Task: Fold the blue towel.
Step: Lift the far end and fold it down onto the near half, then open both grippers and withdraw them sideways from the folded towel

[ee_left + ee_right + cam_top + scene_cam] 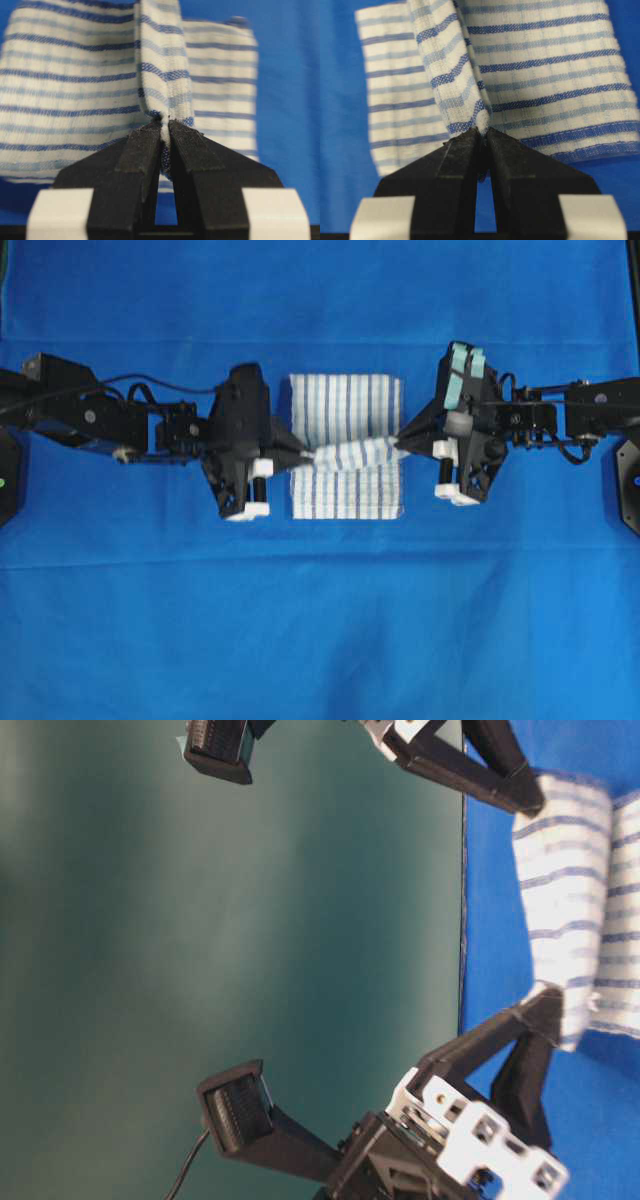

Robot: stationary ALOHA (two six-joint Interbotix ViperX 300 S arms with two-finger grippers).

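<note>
We see the blue towel [345, 447], white with thin blue stripes, lying folded on the blue-covered desk, its middle ridge raised and taut between both edges.

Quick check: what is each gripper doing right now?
Left gripper: shut on the blue towel, pinching a raised fold.
Right gripper: shut on the same fold's other end.

Even, bright light is falling on the blue cloth [320, 630] from above, casting only soft shadows just beneath each pincer. In both wrist views the weave of the striped towel [75, 90] beyond the pincer tips is showing crisply, while the white pincer bases nearest the lens are blurring. The table-level view is appearing rotated and hazy.
</note>
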